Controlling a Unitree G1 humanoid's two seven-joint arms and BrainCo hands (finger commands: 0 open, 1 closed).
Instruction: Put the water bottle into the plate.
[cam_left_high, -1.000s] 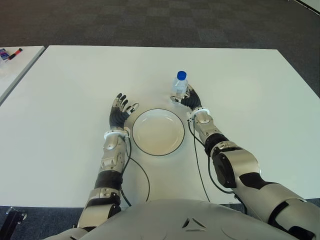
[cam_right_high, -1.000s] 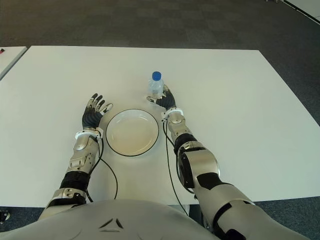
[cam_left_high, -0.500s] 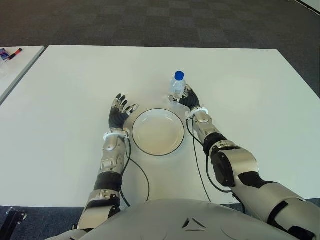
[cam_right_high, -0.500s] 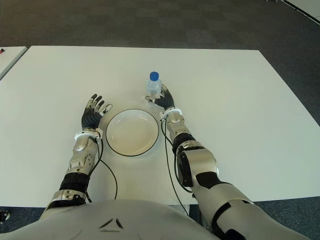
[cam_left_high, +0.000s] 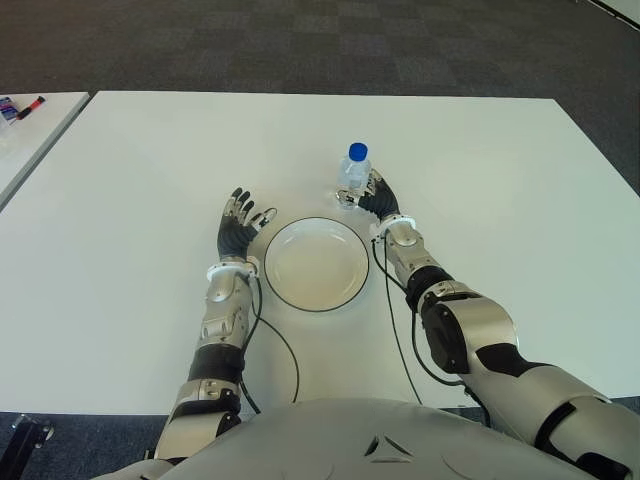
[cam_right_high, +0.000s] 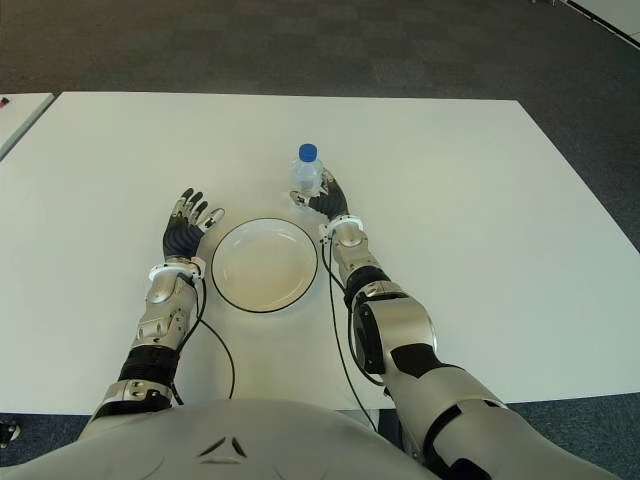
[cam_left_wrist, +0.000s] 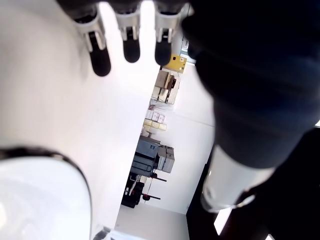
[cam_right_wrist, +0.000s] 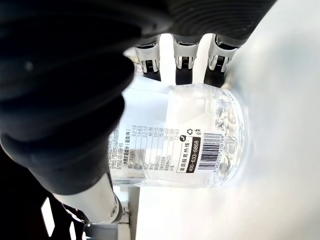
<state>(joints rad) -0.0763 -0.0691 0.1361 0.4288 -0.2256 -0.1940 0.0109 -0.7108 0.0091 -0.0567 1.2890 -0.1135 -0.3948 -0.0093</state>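
The water bottle (cam_left_high: 355, 172), clear with a blue cap, stands upright on the white table (cam_left_high: 130, 180) just beyond the far right rim of the plate (cam_left_high: 316, 219). The plate is white with a dark edge and holds nothing. My right hand (cam_left_high: 372, 197) is wrapped around the bottle's lower body from the near right side. In the right wrist view its fingers (cam_right_wrist: 183, 62) lie against one side of the bottle (cam_right_wrist: 185, 145) and the thumb against the other. My left hand (cam_left_high: 238, 222) shows beside the plate's left rim, fingers spread, holding nothing.
A second white table (cam_left_high: 30, 130) stands at the far left with small items (cam_left_high: 20, 105) on it. Dark carpet (cam_left_high: 300, 40) lies beyond the far edge. Thin black cables (cam_left_high: 400, 330) trail along both forearms near the plate.
The bottle and right hand have shifted slightly left toward the plate. The left hand has not moved.
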